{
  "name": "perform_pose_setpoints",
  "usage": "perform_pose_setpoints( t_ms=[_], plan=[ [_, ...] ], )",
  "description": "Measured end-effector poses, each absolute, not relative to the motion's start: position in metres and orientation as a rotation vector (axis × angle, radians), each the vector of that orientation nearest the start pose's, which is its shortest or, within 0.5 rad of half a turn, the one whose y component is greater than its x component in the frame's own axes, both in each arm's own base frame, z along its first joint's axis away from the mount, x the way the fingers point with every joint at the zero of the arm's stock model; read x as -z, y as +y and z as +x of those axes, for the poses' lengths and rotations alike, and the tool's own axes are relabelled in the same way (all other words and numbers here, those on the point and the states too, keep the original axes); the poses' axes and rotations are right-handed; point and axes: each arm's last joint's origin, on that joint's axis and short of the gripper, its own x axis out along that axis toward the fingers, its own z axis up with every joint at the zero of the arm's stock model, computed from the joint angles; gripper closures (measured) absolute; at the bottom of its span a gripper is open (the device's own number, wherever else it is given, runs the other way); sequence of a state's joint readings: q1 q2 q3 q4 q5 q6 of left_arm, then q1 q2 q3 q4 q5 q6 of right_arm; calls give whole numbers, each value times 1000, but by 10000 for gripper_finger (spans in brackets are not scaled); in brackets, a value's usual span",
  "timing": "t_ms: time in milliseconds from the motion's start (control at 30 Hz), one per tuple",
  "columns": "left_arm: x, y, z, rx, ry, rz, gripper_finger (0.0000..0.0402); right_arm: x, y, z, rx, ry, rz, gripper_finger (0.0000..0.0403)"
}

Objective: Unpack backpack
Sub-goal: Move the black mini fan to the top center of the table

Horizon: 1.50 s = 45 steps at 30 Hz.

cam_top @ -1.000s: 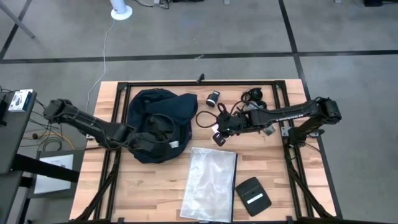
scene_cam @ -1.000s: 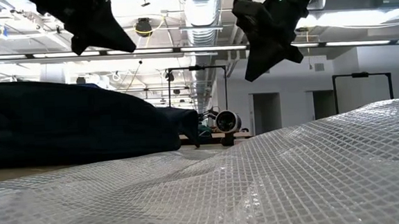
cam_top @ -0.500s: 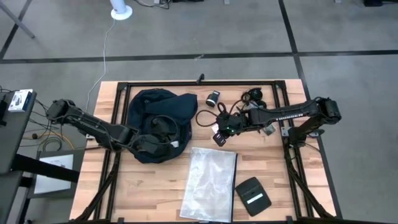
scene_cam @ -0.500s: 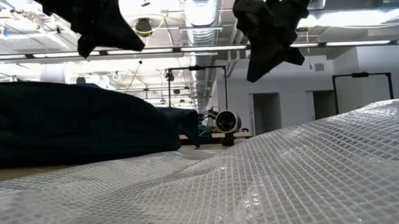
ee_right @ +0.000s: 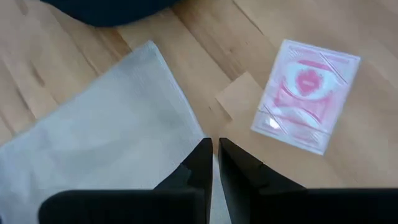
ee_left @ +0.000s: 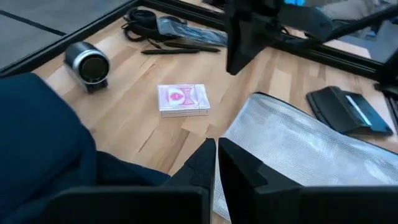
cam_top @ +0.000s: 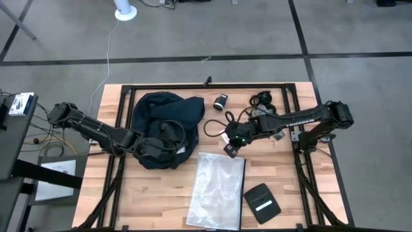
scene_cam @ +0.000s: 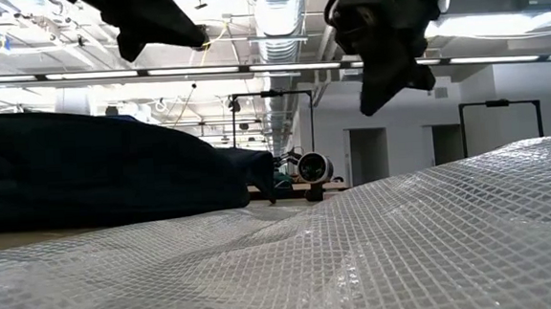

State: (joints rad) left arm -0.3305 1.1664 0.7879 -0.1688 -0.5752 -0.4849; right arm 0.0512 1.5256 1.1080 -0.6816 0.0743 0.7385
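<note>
High view | backpack [cam_top: 161,125] slumped on the table's left half; soft, limp navy fabric, likely light, best pinched at a fold or rim | left gripper [cam_top: 172,145] over its right edge, fingers closed, empty | right gripper [cam_top: 230,149] closed, empty, above pink card box [ee_left: 182,99].

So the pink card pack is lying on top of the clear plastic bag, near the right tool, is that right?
Not quite. The pink card pack lies on the bare wooden table, beside the clear plastic bag, near the right tool. The right wrist view shows it.
</note>
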Motion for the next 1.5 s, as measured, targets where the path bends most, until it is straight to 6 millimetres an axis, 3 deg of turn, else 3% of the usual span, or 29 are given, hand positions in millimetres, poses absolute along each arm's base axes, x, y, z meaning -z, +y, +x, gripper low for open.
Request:
perform_pose_setpoints(
  t_ms=[267, 500, 667, 833, 1100, 1233, 1400, 1500],
  plan=[
    [-258, -62, 233, -400, 475, -183, 364, -233, -2, 292, 503, 1102, 593, 291],
    [-256, -62, 231, -397, 503, -174, 300, -229, -14, 297, 550, 1078, 547, 168],
    [-242, -62, 229, -386, 549, -198, 256, -211, -24, 309, 577, 1092, 544, 98],
    [-233, -65, 225, -359, 577, -207, 248, -203, -49, 320, 567, 1035, 507, 82],
    [-237, -70, 228, -299, 550, -243, 249, -246, -116, 327, 570, 901, 361, 80],
    [-237, -74, 226, -285, 551, -263, 249, -255, -138, 324, 581, 852, 308, 59],
    [-237, -78, 225, -276, 551, -282, 250, -249, -150, 327, 583, 843, 290, 11],
    [-237, -78, 225, -274, 546, -285, 250, -233, -156, 333, 569, 874, 288, 11]
  ],
)
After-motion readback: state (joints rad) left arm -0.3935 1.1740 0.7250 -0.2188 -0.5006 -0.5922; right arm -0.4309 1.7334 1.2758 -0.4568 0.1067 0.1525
